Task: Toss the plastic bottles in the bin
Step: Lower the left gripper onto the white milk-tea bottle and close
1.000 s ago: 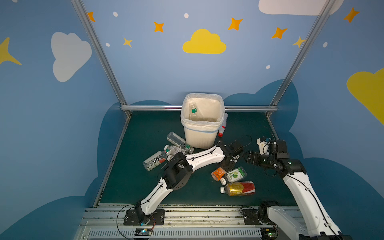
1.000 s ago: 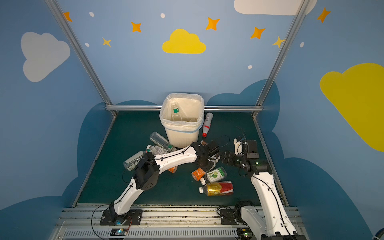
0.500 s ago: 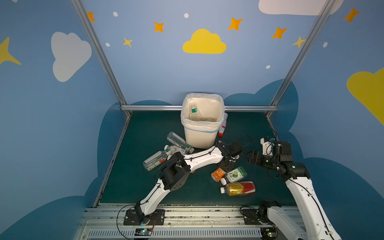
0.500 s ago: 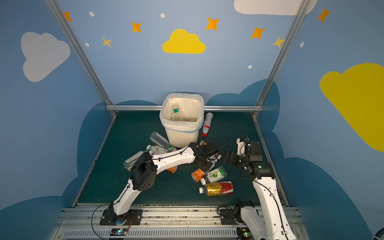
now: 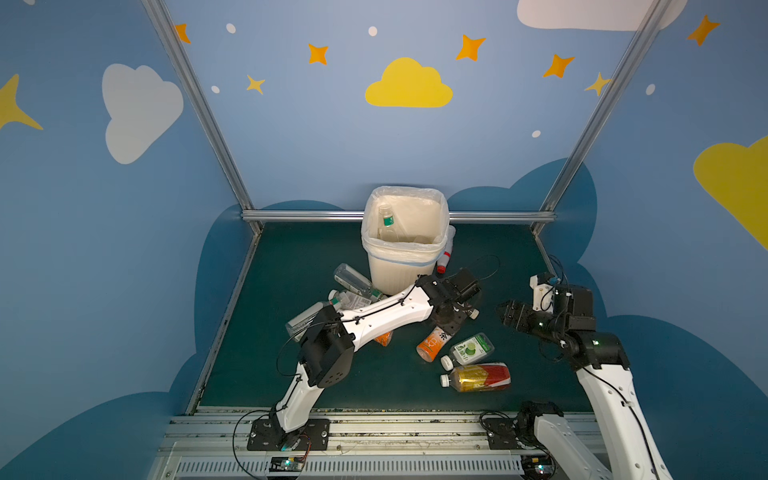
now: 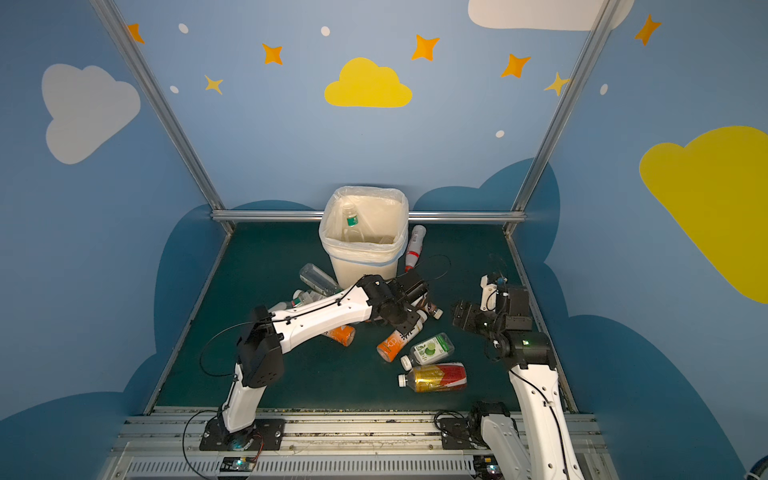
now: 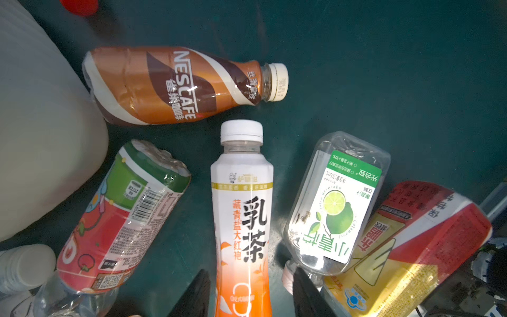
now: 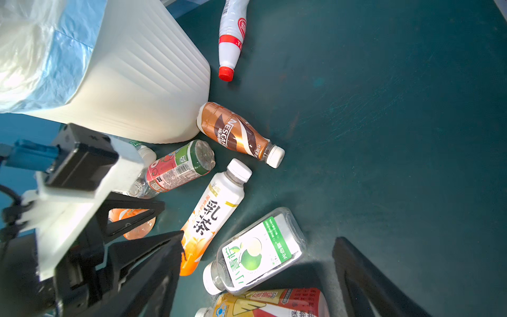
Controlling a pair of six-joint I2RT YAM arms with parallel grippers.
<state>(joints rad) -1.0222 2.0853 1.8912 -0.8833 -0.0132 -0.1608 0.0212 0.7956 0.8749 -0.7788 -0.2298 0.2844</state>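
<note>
1. Green mat (image 5: pixel 291 374): bottles lay scattered on it, mostly in a cluster in front of the bin.
2. The bin (image 5: pixel 395 274) stood upright at back centre, liner folded over the rim. One green-labelled bottle (image 5: pixel 387 220) was inside.
3. The left gripper (image 7: pixel 251 271) reached across the middle, low over the cluster. Its fingers sat either side of the base end of the milk-tea bottle (image 7: pixel 241 219), not far apart. Couldn't tell whether they pinched it. That bottle lay flat on the mat.
4. The right gripper (image 5: pixel 503 312) hovered right of the cluster, jaws spread wide, nothing in them.
5. The red-yellow bottle (image 5: pixel 478 377) lay nearest the front, close beside the lime bottle (image 5: pixel 469 349), which lay just beside the milk-tea bottle.
6. The Nescafé bottle (image 8: pixel 236 134) lay with its base against the bin's foot, cap pointing away.
7. The red-green bottle (image 7: pixel 123 219) lay beside the milk-tea bottle, on the bin side.
8. The red-capped white bottle (image 6: pixel 414 247) lay just right of the bin.
9. The clear bottles (image 5: pixel 353 280) lay piled left of the bin's front. The orange bottle (image 6: pixel 340 334) was partly under the left arm (image 6: pixel 324 316).
</note>
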